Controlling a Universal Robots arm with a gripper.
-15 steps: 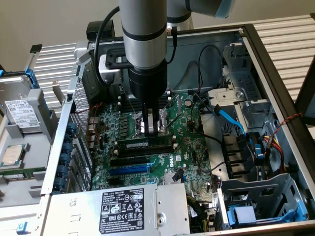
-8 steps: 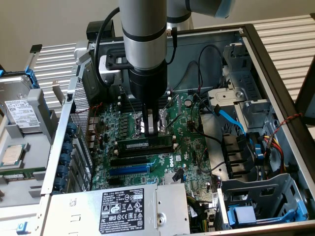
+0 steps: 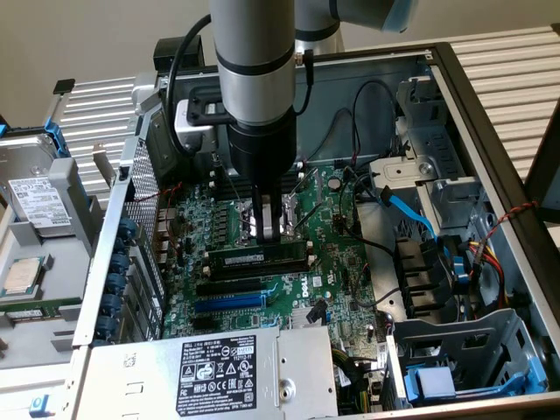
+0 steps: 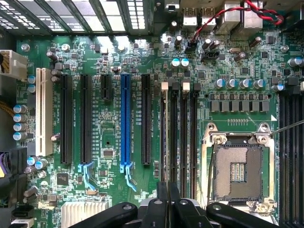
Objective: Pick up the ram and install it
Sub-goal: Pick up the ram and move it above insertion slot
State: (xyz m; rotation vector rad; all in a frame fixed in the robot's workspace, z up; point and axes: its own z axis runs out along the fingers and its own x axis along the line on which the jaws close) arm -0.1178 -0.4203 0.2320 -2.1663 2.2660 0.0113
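We see the ram (image 3: 258, 261) standing on edge on the motherboard (image 3: 346, 262) at the centre of the exterior view, just below the gripper (image 3: 269, 229). The gripper's fingers are pinched together, with nothing visible between them. The ram's long axis runs across the frame, left to right, label strip facing the lower edge. We judge it light, stiff and fragile — best held by its long top edge at mid-length, not by the chips.
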